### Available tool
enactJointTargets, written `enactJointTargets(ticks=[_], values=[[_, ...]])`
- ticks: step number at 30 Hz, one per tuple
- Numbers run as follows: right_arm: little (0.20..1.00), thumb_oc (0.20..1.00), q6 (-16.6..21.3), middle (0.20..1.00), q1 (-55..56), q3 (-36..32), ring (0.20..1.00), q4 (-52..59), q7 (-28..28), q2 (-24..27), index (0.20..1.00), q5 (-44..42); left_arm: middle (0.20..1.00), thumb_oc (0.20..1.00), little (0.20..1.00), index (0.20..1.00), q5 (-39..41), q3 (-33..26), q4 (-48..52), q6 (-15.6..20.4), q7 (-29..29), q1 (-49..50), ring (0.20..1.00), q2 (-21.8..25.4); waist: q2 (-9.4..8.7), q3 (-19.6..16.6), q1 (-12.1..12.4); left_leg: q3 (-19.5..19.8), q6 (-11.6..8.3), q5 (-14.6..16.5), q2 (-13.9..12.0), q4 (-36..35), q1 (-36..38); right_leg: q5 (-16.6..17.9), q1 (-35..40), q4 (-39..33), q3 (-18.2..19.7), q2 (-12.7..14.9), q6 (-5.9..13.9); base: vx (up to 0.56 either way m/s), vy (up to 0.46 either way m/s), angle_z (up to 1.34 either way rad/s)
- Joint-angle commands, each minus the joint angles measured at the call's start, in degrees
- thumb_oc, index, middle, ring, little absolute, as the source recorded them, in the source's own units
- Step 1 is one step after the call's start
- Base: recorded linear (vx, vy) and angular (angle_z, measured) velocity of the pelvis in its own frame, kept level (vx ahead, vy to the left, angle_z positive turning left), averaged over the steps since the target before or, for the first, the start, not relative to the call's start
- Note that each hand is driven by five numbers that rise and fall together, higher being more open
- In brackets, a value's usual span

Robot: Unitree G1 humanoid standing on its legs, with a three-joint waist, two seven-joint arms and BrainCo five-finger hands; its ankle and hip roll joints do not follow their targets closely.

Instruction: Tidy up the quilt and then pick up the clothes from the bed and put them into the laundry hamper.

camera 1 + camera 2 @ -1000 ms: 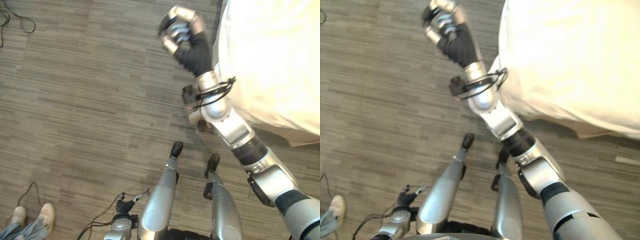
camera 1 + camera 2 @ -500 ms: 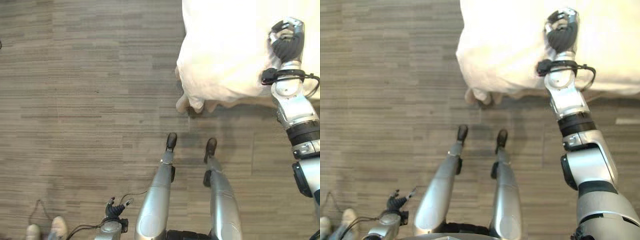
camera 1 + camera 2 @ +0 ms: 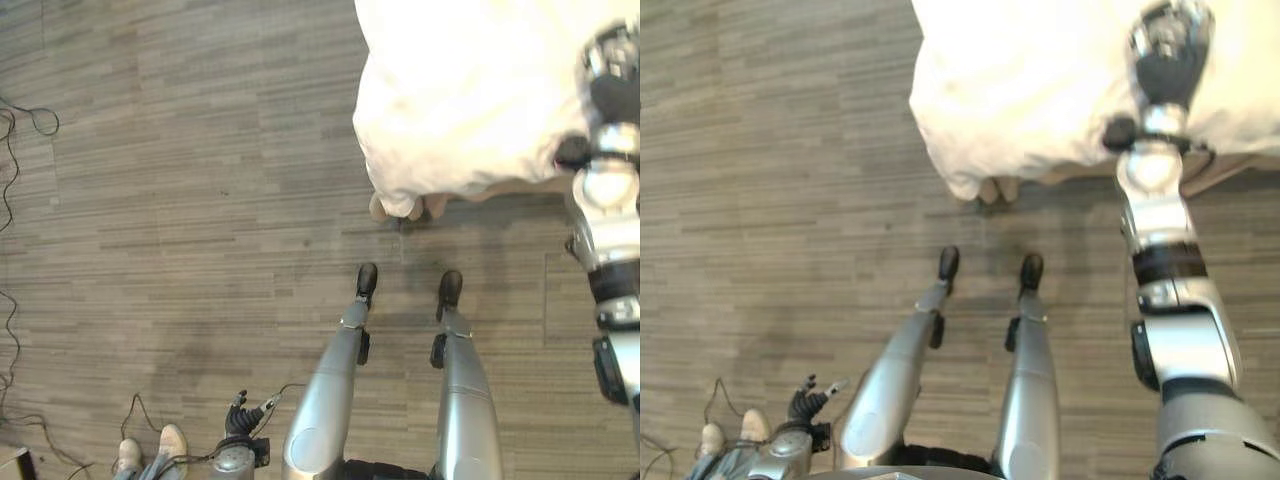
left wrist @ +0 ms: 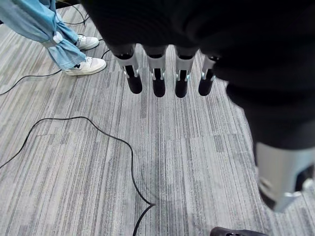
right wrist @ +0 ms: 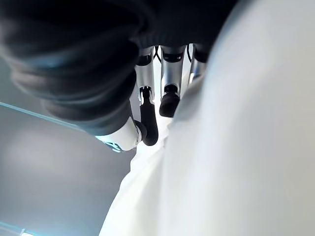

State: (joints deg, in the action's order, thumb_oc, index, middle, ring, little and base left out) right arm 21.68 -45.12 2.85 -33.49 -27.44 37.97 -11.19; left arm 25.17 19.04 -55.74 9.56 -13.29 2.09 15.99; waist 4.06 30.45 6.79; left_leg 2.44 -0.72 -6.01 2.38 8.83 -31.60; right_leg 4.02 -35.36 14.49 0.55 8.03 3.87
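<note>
Fingers (image 4: 156,78) of my left hand (image 4: 162,44) hang straight and relaxed over the wood-grain floor (image 4: 88,162), holding nothing; in the head views this hand (image 3: 240,420) sits low at my left side. Past those fingertips, in the left wrist view, a person's white shoes (image 4: 86,65) and blue trouser legs (image 4: 37,27) stand on the floor, and the same shoes (image 3: 148,450) show near the lower left corner of the left eye view.

My right hand (image 3: 1168,50) is raised over the white quilt (image 3: 1040,80) on the bed, at the near edge by my right side. From above, its fingers look curled in toward the palm. In the right wrist view the fingers (image 5: 167,93) bend down beside a broad white fold of the quilt (image 5: 236,137), with the thumb (image 5: 147,123) crooked close under them. I cannot tell whether they are pinching the cloth or merely lying against it, since the fold runs right beside them and hides the contact.

The quilt covers the bed's near corner and droops over it in a rounded bulge (image 3: 410,175) toward the floor. A pale piece (image 3: 405,208) peeks out just under that bulge; it may be part of the bed, though I cannot make it out.
</note>
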Motion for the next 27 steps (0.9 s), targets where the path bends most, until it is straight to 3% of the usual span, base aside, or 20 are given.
enactJointTargets(ticks=[1, 3, 6, 7, 8, 9, 13, 14, 17, 18, 20, 22, 27], values=[[0.2, 0.2, -3.62, 0.2, 22.5, -6.94, 0.2, -8.26, -4.9, 2.07, 0.2, -6.47, 1.0, 1.0, 1.0, 1.0, 0.79, -3.11, -4.86, -1.53, -2.37, 4.69, 1.0, -1.66, -0.91, -0.66, -5.33, 2.54, -1.6, 4.06, -4.17, -0.59, 6.07, -1.02, 7.89, -3.21, -1.4, -1.06, -0.05, -0.01, 0.014, -0.1], [0.2, 0.2, -3.17, 0.2, 28.16, -8.5, 0.2, -7.58, -4.54, 0.06, 0.2, -9.02, 1.0, 1.0, 1.0, 1.0, -0.94, -4.53, -6.3, -2.68, -3.14, 4.06, 1.0, -1.58, -2.43, -1.18, -6.26, 2.41, -1.59, 4.46, -4.64, -1.39, 9.71, -0.99, 11.64, -4.3, -0.69, -1.42, 0.27, -0.01, -0.004, -0.14], [0.2, 0.2, -3.52, 0.2, 35.79, -9.63, 0.2, -7.6, -1.65, -3.16, 0.2, -8.96, 1.0, 1.0, 1.0, 1.0, -2.68, -5.52, -8.47, -4.12, -4.51, 3.78, 1.0, -1.53, -4.25, -5.17, -7.37, 2.53, -1.91, 4.8, -5.26, -2.96, 13.47, -0.98, 15.94, -6.4, -0.3, -1.73, 0.83, 0.06, -0.005, -0.13], [0.573, 0.573, -5.91, 0.573, 40.02, -7.49, 0.573, -7.88, 0.35, -7.18, 0.573, -6.41, 1.0, 1.0, 1.0, 1.0, -4.4, -5.88, -9.16, -5.38, -5.97, 3.93, 1.0, -2.15, -5.44, -8.16, -7.84, 2.4, -1.78, 4.99, -5.05, -4.15, 16.3, -0.56, 19.38, -8.61, 0.07, -1.68, 1.35, 0.07, 0.006, -0.17], [0.865, 0.865, -6.55, 0.865, 40.84, -6.52, 0.865, -7.83, 0.07, -8.22, 0.865, -5.82, 1.0, 1.0, 1.0, 1.0, -4.65, -5.76, -9.32, -5.88, -6.33, 4.03, 1.0, -2.31, -5.67, -9.02, -7.92, 2.38, -1.74, 4.97, -5.02, -4.6, 17.21, -0.48, 20.34, -9.17, 0.12, -1.75, 1.46, 0.08, 0.007, -0.13], [1.0, 1.0, -8.76, 1.0, 41.73, -5.39, 1.0, -7.79, 1.43, -9.35, 1.0, -5.78, 1.0, 1.0, 1.0, 1.0, -4.93, -5.55, -9.54, -6.23, -6.73, 4.19, 1.0, -2.52, -5.96, -10.01, -8.03, 2.34, -1.7, 4.93, -5.0, -5.26, 18.42, -0.35, 21.55, -9.91, 0.18, -1.86, 1.59, 0.08, 0.02, -0.12], [1.0, 1.0, -18.72, 1.0, 43.42, 3.81, 1.0, -18.21, 6.48, -17.45, 1.0, -1.43, 1.0, 1.0, 1.0, 1.0, -6.94, -3.9, -12.08, -8.13, -9.3, 4.06, 1.0, -5.23, -7.19, -15.67, -7.91, 2.33, -1.1, 5.2, -4.76, -6.64, 23.92, -0.29, 27.67, -12.14, 0.03, -2.17, 1.65, 0.11, 0.056, -0.13], [1.0, 1.0, -19.77, 1.0, 43.58, 5.65, 1.0, -25.26, 6.63, -20.06, 1.0, -1.97, 1.0, 1.0, 1.0, 1.0, -8.96, -3.12, -12.94, -9.01, -10.19, 3.33, 1.0, -6.02, -7.12, -17.14, -7.75, 2.61, -0.7, 5.41, -4.6, -6.75, 25.33, -0.42, 29.15, -12.16, 0.21, -2.36, 1.48, 0.13, 0.061, 0.04], [1.0, 1.0, -23.53, 1.0, 44.58, 6.19, 1.0, -34.92, 4.9, -24.51, 1.0, -6.69, 1.0, 1.0, 1.0, 1.0, -13.83, -0.5, -14.4, -9.94, -10.87, 2.07, 1.0, -6.64, -6.51, -19.43, -7.92, 2.75, -0.07, 6.01, -4.4, -6.73, 27.81, -0.89, 31.33, -11.65, 0.76, -2.35, 1.39, 0.15, 0.088, 0.15], [1.0, 1.0, -25.78, 1.0, 45.28, 5.33, 1.0, -37.97, 7.12, -26.14, 1.0, -6.45, 1.0, 1.0, 1.0, 1.0, -16.25, 1.09, -14.77, -10.85, -10.79, 1.63, 1.0, -6.71, -5.95, -20.29, -8.32, 2.37, 0.19, 6.38, -4.51, -6.81, 29.04, -1.17, 32.11, -11.24, 1.1, -2.15, 1.48, 0.11, 0.089, 0.1], [1.0, 1.0, -25.07, 1.0, 45.94, 7.01, 1.0, -40.13, 7.27, -27.14, 1.0, -2.73, 1.0, 1.0, 1.0, 1.0, -18.35, 2.01, -14.79, -12.68, -9.29, 1.04, 1.0, -6.1, -5.28, -21.19, -9.17, 1.74, 0.38, 7.17, -4.82, -6.73, 30.65, -1.38, 32.87, -10.89, 2.27, -1.7, 1.88, 0.09, 0.073, -0.06], [1.0, 1.0, -25.21, 1.0, 46.47, 7.63, 1.0, -38.88, 4.84, -26.9, 1.0, -5.63, 1.0, 1.0, 1.0, 1.0, -19.61, 1.95, -15.18, -13.71, -8.73, 0.95, 1.0, -5.94, -5.2, -21.55, -10.14, 0.55, 0.6, 7.94, -5.1, -6.76, 31.56, -1.49, 32.84, -10.59, 2.77, -1.38, 2.49, 0.02, -0.008, -0.25], [1.0, 1.0, -18.73, 1.0, 48.16, 4.22, 1.0, -37.24, 5.19, -26.18, 1.0, -8.12, 1.0, 1.0, 1.0, 1.0, -20.14, 2.37, -15.78, -16.58, -8.26, 1.5, 1.0, -4.5, -5.3, -21.87, -14.71, -5.27, 0.81, 9.74, -6.43, -7.16, 33.92, 0.42, 31.13, -11.59, 5.89, -0.97, 4.5, -0.04, -0.073, -0.45]])
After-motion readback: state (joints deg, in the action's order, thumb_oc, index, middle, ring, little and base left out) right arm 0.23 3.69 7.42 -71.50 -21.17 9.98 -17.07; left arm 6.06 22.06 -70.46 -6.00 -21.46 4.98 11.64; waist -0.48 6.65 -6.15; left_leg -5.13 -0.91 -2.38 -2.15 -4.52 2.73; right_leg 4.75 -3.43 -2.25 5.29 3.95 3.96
